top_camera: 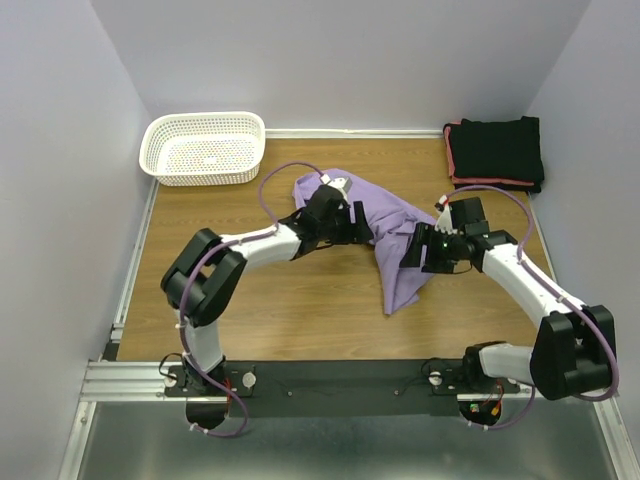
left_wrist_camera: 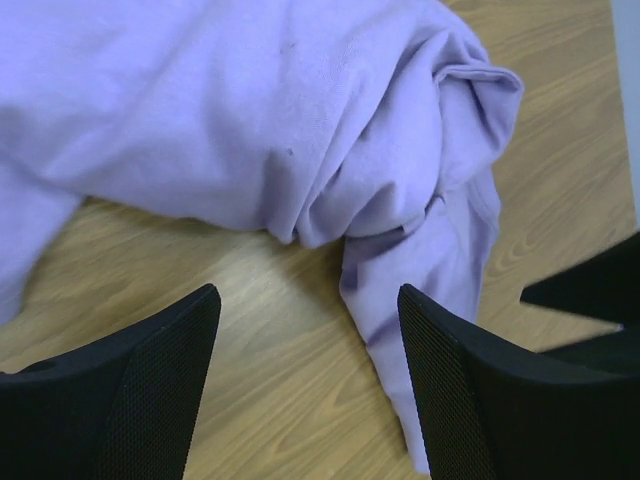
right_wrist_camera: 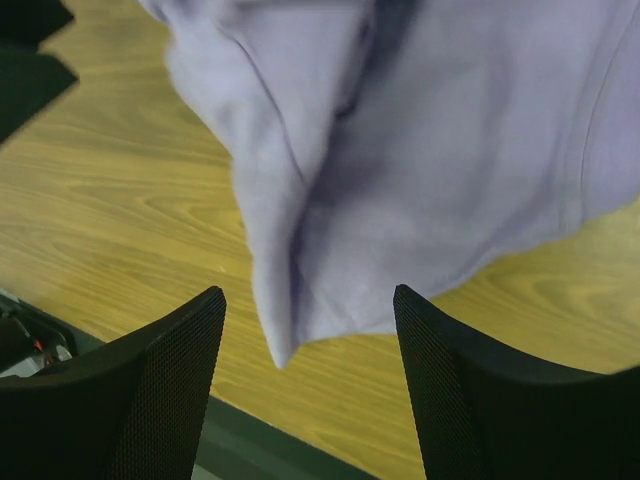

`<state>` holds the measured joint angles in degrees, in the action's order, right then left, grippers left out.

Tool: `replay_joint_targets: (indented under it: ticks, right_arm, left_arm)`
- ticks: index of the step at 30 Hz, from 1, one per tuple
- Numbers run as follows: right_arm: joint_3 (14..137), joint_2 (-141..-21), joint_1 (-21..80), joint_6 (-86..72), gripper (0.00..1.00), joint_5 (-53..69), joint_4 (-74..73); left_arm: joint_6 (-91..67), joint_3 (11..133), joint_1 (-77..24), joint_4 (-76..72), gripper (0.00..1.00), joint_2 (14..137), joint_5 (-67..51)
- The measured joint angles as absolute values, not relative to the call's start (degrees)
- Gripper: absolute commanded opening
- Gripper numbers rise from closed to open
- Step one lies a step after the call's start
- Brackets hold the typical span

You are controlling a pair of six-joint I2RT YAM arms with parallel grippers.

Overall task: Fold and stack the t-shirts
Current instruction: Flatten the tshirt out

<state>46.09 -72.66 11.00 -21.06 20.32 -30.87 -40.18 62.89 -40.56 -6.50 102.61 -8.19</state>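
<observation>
At the far left corner of the wooden table [top_camera: 300, 320] stands a white mesh basket [top_camera: 205, 147], which has no part in the folding; right of it, near the table's middle, the left gripper [left_wrist_camera: 305, 300] hovers low at the left side of the lavender t-shirt [top_camera: 390, 210], its jaws apart and closed on nothing, bare wood and a twisted fold of the cloth lying just beyond the fingertips; the lavender shirt itself lies crumpled across the middle of the table, bunched near its middle with a narrow tail running toward the near edge, neither spread flat nor folded; on its right side the right gripper [right_wrist_camera: 307, 295] sits above the lower part of the cloth, jaws likewise apart, the fabric lying on the table beyond the fingers but not pinched by them; at the far right corner rests the stack of folded black shirts [top_camera: 500, 150], one showing a coral-red edge [top_camera: 450, 155] along its left side. By my judgement the black shirts are done and the lavender one is all that is left: it must be smoothed out, folded and carried to the far right stack. No brand, label or writing can be read on the shirts, the basket or the arms.
</observation>
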Motion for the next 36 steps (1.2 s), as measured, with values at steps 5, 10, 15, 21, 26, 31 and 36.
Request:
replay_joint_targets:
  ticks: [5, 10, 15, 21, 26, 31, 36]
  right_arm:
    - [42.0, -71.9, 11.0, -22.3, 0.76, 21.1, -30.3]
    - [41.0, -72.8, 11.0, -22.7, 0.75, 21.3, -27.9]
    - [40.6, -74.4, 11.0, -24.0, 0.76, 19.3, -25.8]
    - [39.0, -74.2, 11.0, -26.9, 0.76, 13.6, -24.4]
    - [37.3, -74.3, 11.0, -28.7, 0.75, 9.8, -23.9]
    - [36.9, -76.5, 10.9, -29.4, 0.65, 8.7, -22.6]
    - [37.1, -79.3, 10.7, -30.2, 0.24, 8.5, -19.2]
  left_arm:
    - [-40.9, 66.8, -41.5, -6.9, 0.74, 108.8, -7.6]
    - [-41.0, 69.1, -41.7, -7.3, 0.67, 112.0, -6.7]
    - [-40.4, 70.6, -41.7, -7.5, 0.57, 113.9, -6.0]
    - [-39.1, 72.3, -41.8, -7.7, 0.33, 115.6, -5.8]
    - [-37.3, 73.3, -41.8, -8.2, 0.05, 116.2, -5.9]
    - [-35.9, 72.7, -41.8, -8.4, 0.00, 115.0, -5.7]
    - [-33.8, 70.8, -41.8, -5.7, 0.00, 108.2, -4.1]
